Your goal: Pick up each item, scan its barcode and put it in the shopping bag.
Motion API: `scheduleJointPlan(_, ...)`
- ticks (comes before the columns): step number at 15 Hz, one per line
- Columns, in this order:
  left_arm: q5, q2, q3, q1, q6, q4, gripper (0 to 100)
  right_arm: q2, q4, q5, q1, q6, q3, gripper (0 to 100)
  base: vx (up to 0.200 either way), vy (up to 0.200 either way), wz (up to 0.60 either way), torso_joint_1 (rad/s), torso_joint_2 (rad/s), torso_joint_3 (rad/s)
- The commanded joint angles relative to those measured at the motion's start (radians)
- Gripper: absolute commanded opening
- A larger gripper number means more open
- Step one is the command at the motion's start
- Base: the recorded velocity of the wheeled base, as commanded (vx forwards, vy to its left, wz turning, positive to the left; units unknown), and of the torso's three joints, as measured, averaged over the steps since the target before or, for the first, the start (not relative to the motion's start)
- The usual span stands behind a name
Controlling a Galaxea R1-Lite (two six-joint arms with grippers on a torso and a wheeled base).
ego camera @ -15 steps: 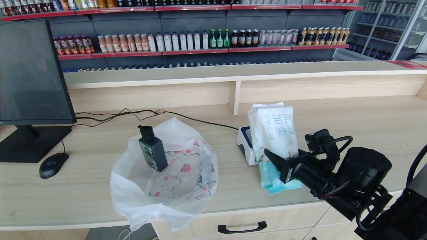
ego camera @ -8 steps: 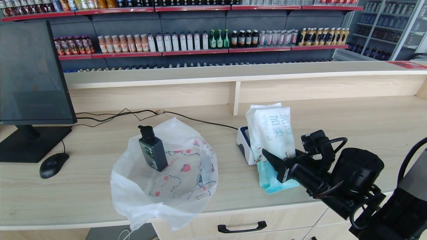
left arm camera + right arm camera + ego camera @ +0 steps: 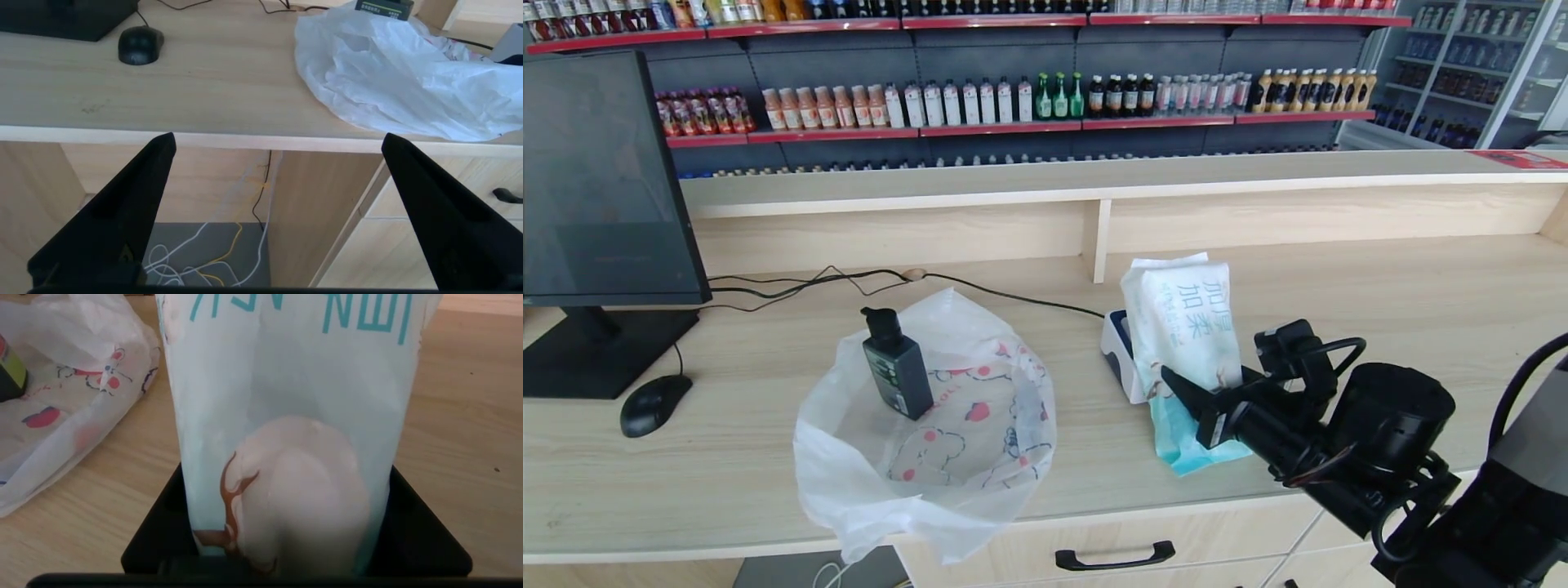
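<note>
Tissue pack [image 3: 1184, 318] held by scanner [image 3: 1116, 353] on wooden counter [image 3: 727, 457]; drink shelves [image 3: 1013, 102] behind.

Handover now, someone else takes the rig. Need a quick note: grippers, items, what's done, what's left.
Left gripper: jaws open, empty, low in front of the counter edge.
Right gripper: jaws shut on the white soft pack, held upright right by the white scanner.
Done: dark bottle stands inside the shopping bag.
Left: can't tell whether the pack has scanned. Confirm that, then carry it to the robot's left into the bag.
</note>
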Motion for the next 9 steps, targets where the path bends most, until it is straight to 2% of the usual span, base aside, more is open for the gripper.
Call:
scheduleJointPlan(1,0.0,0.0,0.0,0.0,0.0,0.0,100,-0.002,-0.002,0.003,0.017,0.0,-0.001,0,0.0,0.0,0.0,0.0,0.0,0.0)
scheduleJointPlan(4,0.0,0.0,0.0,0.0,0.0,0.0,100,-0.008,-0.002,0.003,0.053,0.0,-0.001,0,0.0,0.0,0.0,0.0,0.0,0.0)
scheduleJointPlan(9,0.0,0.0,0.0,0.0,0.0,0.0,100,-0.105,-0.002,0.003,0.049,-0.001,-0.011,0,0.0,0.0,0.0,0.0,0.0,0.0)
